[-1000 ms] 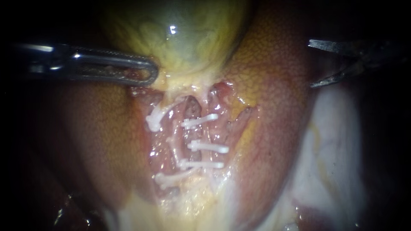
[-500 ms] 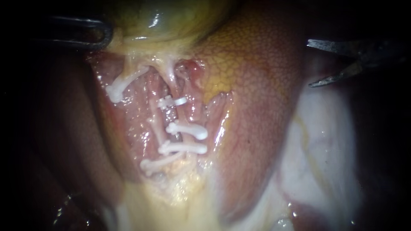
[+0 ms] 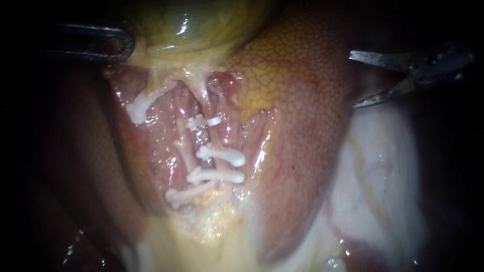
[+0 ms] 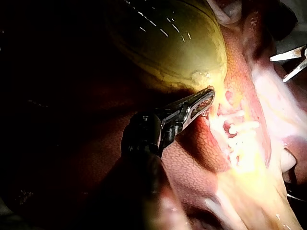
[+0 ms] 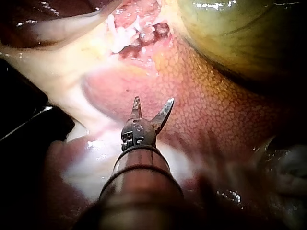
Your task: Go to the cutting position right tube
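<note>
In the endoscope view the right tube (image 3: 207, 137) runs down the opened bed and carries three white clips (image 3: 220, 155). Beside it, the left tube (image 3: 182, 146) has a clip (image 3: 138, 109) near its upper end and another low down. My right instrument (image 3: 352, 79) has two thin blades, open, over the liver (image 3: 302, 100) well to the right of the tubes. The right wrist view shows the same blades (image 5: 153, 101) apart, above the liver and short of the clips (image 5: 119, 34). My left instrument (image 3: 123, 46) is shut on the lower edge of the gallbladder (image 3: 191, 25), as the left wrist view (image 4: 205, 97) also shows.
Pale whitish tissue (image 3: 383, 166) lies at the right, under my right instrument's shaft. Yellow fatty tissue (image 3: 212, 221) sits below the clipped tubes. Liver lobes flank the bed on both sides.
My left instrument has drawn the gallbladder up and to the left, stretching the tubes out. My right instrument has edged slightly left towards the tubes, blades still open.
</note>
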`<action>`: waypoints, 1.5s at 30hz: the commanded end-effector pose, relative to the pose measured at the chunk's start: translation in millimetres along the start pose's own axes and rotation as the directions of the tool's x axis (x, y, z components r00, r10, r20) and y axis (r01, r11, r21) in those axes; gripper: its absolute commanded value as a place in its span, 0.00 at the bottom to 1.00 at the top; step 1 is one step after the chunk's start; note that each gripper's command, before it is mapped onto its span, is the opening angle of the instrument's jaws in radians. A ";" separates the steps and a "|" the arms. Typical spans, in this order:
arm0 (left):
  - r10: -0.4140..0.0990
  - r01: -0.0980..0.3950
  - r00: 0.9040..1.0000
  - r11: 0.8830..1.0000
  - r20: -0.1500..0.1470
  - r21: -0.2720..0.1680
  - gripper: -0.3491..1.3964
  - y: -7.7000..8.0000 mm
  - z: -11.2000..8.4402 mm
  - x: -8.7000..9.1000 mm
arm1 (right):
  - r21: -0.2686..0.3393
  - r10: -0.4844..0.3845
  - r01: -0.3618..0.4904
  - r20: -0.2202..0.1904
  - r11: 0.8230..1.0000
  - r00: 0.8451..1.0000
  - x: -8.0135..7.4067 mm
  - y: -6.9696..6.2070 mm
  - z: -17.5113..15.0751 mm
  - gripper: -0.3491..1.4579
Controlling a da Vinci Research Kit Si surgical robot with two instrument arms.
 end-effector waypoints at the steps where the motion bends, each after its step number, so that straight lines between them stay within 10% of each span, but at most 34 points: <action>1: 0.000 0.000 1.000 1.000 -0.001 0.002 0.00 0.0 0.0 0.0 | 0.017 0.021 -0.021 -0.005 1.000 1.000 0.1 -0.3 0.3 0.96; 13: 0.000 0.000 1.000 1.000 -0.001 0.002 0.00 0.0 0.1 0.0 | 0.185 0.213 -0.213 0.019 0.959 0.977 1.6 -3.4 3.1 0.95; 29: 0.001 -0.001 1.000 1.000 -0.001 0.005 0.00 -0.1 0.3 0.2 | 0.320 0.485 -0.491 0.105 0.810 0.868 2.9 -5.5 7.9 0.96; 45: 0.001 -0.001 1.000 1.000 -0.001 0.004 0.00 -0.2 0.5 0.3 | 0.414 0.519 -0.496 0.065 0.763 0.852 3.5 -7.4 13.1 0.97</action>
